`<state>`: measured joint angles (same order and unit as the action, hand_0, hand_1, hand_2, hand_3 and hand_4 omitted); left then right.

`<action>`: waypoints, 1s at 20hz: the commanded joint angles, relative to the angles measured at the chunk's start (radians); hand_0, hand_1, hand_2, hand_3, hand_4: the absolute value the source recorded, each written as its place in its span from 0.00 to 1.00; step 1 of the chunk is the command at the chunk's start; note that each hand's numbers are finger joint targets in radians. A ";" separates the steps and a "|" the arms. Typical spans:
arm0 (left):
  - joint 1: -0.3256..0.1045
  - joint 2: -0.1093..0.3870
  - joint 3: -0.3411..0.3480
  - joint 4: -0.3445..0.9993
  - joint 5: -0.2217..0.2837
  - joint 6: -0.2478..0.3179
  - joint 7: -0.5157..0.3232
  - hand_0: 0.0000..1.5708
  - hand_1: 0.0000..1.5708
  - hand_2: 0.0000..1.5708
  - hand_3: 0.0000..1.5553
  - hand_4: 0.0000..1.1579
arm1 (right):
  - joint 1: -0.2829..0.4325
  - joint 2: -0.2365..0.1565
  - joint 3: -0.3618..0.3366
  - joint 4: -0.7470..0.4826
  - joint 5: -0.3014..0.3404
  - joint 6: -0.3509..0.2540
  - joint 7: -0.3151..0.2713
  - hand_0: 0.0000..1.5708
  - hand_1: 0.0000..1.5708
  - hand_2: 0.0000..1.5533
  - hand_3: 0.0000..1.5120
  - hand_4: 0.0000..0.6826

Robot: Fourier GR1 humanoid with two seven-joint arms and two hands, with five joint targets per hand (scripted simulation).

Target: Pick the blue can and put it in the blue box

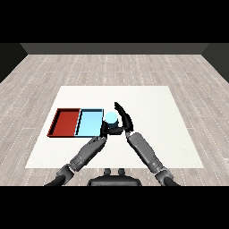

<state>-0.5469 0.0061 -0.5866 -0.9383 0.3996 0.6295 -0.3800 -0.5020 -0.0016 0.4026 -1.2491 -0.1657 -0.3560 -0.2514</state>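
Table (pixel 147 134): smooth, matt white surface. Floor (pixel 134 67): pale wood planks with visible grain. Red tray (pixel 56 123) and light blue tray (pixel 89 133): plain, matt, plastic-like finish.

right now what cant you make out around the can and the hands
- Blue can, head view: only the top and part of the front side show; both hands cover the rest.
- Left hand: fingers merge with the right hand, so which one holds the can is unclear.
- Blue tray: near end of the right rim hidden by the left hand.
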 commanded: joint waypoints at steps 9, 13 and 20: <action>0.042 0.018 0.081 -0.004 0.004 0.010 -0.048 1.00 1.00 1.00 0.95 0.99 | 0.174 -0.123 -0.197 -0.354 -0.154 0.129 0.014 0.00 0.00 0.00 0.00 0.00; 0.005 0.074 0.139 -0.024 -0.010 0.021 0.000 1.00 1.00 1.00 0.95 0.99 | 0.259 -0.125 -0.272 -0.424 -0.240 0.187 -0.028 0.00 0.00 0.00 0.00 0.00; -0.079 0.215 0.228 0.038 -0.043 -0.013 0.140 1.00 1.00 0.99 0.95 0.97 | 0.344 -0.172 -0.355 -0.464 -0.274 0.229 -0.018 0.00 0.00 0.00 0.00 0.00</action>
<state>-0.5801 0.1561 -0.4045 -0.9217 0.3719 0.6208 -0.3209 -0.2165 -0.1488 0.0787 -1.6883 -0.4164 -0.1757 -0.2538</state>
